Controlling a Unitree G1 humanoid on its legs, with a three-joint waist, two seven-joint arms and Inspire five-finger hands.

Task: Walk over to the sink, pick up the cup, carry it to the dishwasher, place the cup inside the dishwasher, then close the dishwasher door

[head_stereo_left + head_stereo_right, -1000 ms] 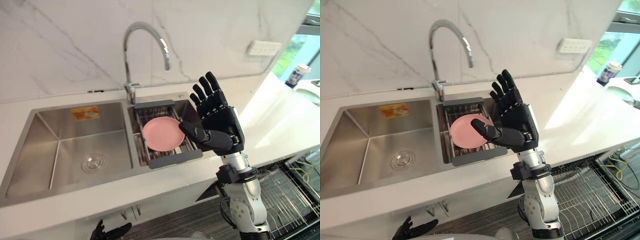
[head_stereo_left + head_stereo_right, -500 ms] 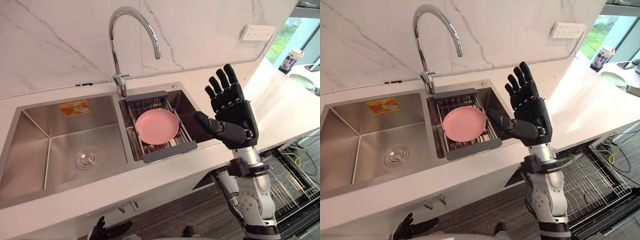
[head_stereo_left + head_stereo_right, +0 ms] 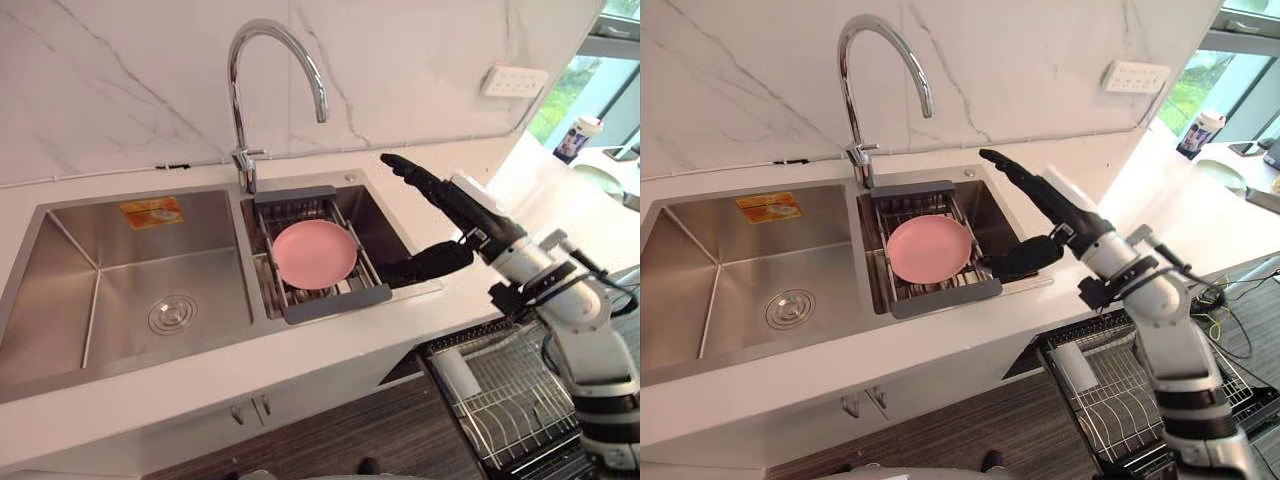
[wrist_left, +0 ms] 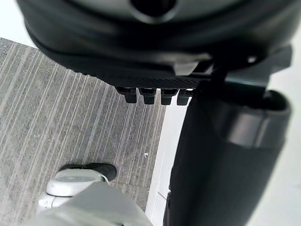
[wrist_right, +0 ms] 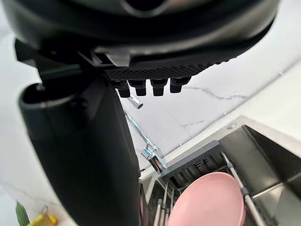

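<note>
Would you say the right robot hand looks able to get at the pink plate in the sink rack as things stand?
Probably yes. The right robot hand is open beside the rack, and nothing lies over the pink plate.

right hand (image 5: 80, 150) beyond it a pink plate (image 5: 207, 202) on a dark rack (image 5: 193, 160)

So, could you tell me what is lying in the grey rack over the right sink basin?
A pink plate lies on the bars of the rack. Whatever is beneath the plate is covered by it.
</note>
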